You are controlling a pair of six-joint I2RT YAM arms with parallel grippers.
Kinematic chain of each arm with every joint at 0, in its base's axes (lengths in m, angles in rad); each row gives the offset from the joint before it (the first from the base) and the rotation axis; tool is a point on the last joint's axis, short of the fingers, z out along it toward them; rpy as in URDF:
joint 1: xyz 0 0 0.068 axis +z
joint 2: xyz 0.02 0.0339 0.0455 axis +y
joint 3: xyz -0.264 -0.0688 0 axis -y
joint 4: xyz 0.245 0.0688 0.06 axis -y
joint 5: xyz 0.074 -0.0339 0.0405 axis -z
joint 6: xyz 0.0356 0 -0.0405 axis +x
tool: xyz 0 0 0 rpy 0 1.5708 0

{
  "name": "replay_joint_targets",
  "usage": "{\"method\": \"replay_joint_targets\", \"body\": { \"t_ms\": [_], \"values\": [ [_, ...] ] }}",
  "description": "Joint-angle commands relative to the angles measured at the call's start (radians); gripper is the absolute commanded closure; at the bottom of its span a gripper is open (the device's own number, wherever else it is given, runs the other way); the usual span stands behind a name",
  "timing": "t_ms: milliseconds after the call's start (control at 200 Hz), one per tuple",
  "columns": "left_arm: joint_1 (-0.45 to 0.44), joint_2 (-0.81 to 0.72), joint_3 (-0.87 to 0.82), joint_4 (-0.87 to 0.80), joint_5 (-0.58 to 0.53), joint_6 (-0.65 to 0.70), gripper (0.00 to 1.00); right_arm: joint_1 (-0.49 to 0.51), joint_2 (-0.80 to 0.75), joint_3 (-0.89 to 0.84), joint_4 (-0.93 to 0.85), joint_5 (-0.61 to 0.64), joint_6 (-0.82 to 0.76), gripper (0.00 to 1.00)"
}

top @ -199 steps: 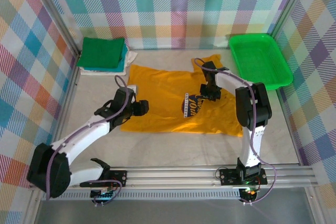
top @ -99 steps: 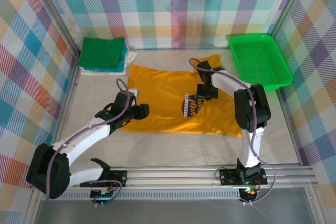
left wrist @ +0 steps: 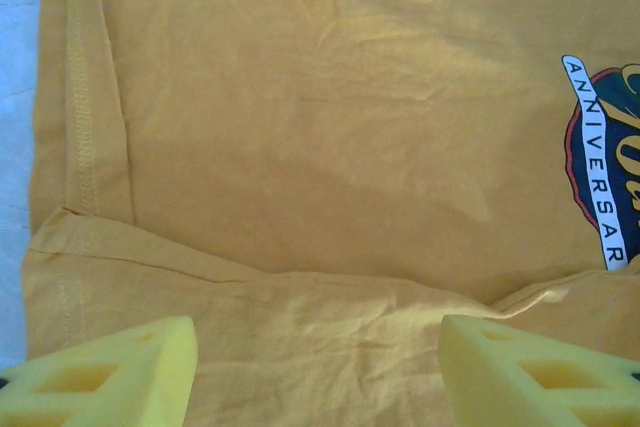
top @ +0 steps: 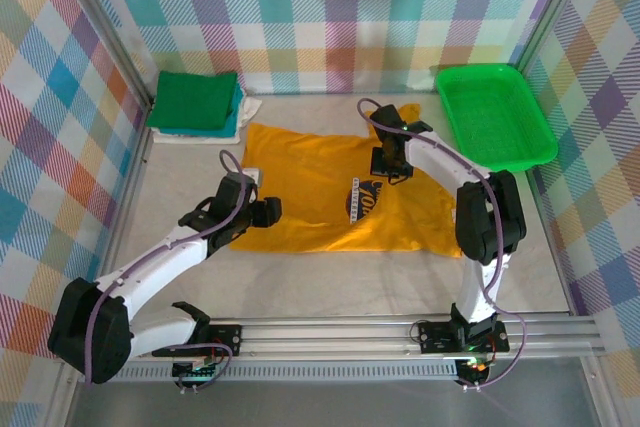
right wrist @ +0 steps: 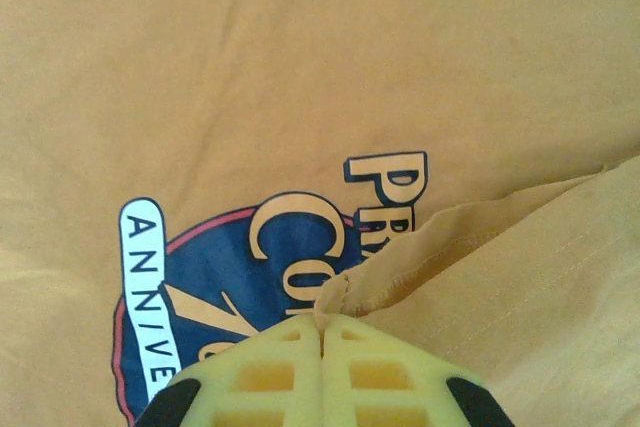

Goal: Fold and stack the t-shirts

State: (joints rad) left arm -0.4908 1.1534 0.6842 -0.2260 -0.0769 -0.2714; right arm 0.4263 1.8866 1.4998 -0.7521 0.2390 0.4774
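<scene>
The folded shirts (top: 195,102), dark green on top, sit stacked at 10 o'clock on the table (top: 300,277). The yellow shirt (top: 310,187) lies at the centre, mostly spread flat, so its folding looks barely begun and stacking it is still to come. The right gripper (top: 387,167) has its jaws pressed together, pinching a hemmed edge of that shirt beside the logo (right wrist: 250,267). The left gripper (top: 268,211) hovers over the shirt's 9 o'clock side, jaws spread, holding nothing. Over the last second the right gripper has carried its pinch toward 12 o'clock, drawing the shirt's 3 o'clock side inward. The left has hardly moved.
</scene>
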Motion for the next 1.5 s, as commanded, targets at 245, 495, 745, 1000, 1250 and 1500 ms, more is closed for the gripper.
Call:
{"method": "replay_joint_targets", "body": {
  "t_ms": [245,495,745,1000,1250,1500],
  "values": [
    [-0.009,-0.02,0.016,-0.043,-0.098,0.007,0.32,0.003,-0.056,0.015,0.002,0.005,0.004,0.65],
    [0.057,0.077,0.002,-0.036,-0.102,0.001,0.27,-0.118,-0.243,-0.23,0.114,-0.169,0.05,0.59],
    [0.13,0.278,0.11,-0.037,-0.082,0.032,0.3,-0.28,-0.318,-0.466,0.168,-0.265,0.077,0.59],
    [0.161,0.411,0.191,-0.105,-0.058,0.0,0.58,-0.32,-0.284,-0.523,0.172,-0.28,0.042,0.59],
    [0.228,0.504,0.184,-0.144,0.036,-0.098,0.8,-0.403,-0.214,-0.604,0.272,-0.384,0.102,0.67],
    [0.292,0.441,0.136,-0.167,0.03,-0.134,1.0,-0.465,-0.247,-0.677,0.294,-0.395,0.13,0.73]
  ]
}}
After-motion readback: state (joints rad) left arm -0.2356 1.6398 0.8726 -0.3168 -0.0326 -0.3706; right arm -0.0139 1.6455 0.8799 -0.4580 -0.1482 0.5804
